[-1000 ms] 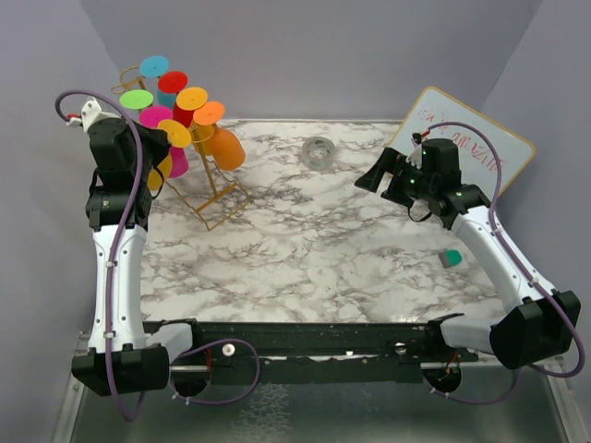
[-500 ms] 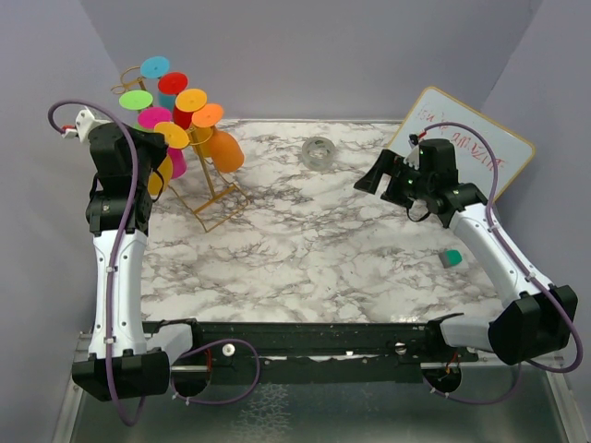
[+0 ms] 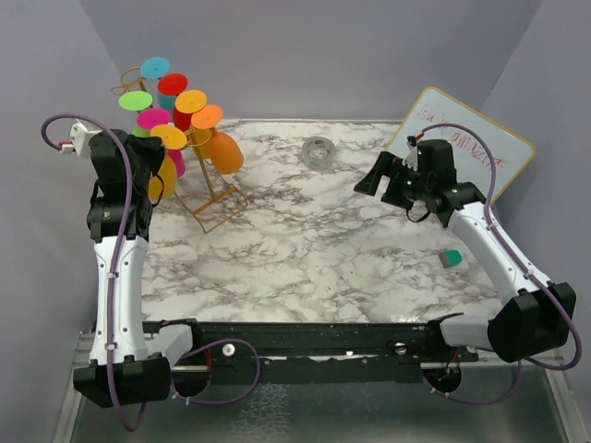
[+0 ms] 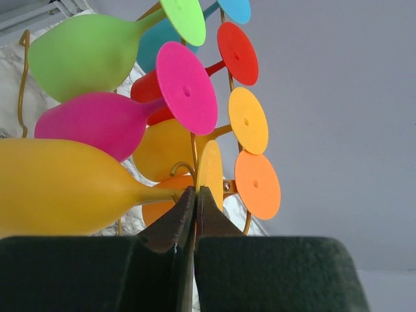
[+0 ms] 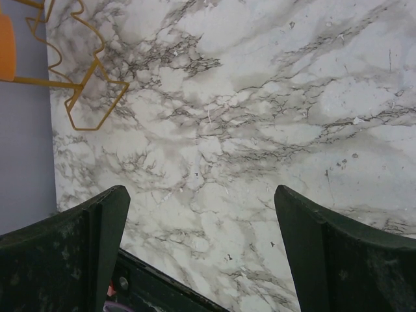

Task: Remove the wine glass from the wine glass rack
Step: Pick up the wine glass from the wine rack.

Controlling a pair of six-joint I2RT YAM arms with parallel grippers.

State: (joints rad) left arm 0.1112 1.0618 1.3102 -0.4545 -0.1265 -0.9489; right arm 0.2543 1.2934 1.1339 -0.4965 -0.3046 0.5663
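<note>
left wrist: left hand (image 4: 195, 198) pinches the yellow wine glass (image 4: 65, 188) foot, neighbouring glasses (image 4: 97, 123) crowding above; right hand (image 5: 200, 198) spread.

This is a robot test cell in a lab, not a home. Plain lilac panels (image 3: 305, 55) wall in a marble-patterned tabletop (image 3: 305, 249). The left arm (image 3: 120, 268) and right arm (image 3: 489, 242) are bolted to a black rail (image 3: 314, 337), trailing purple cables (image 3: 113, 314). Behind the right gripper (image 3: 372, 175), a whiteboard (image 3: 480, 152) with red handwriting leans against the wall.
</note>
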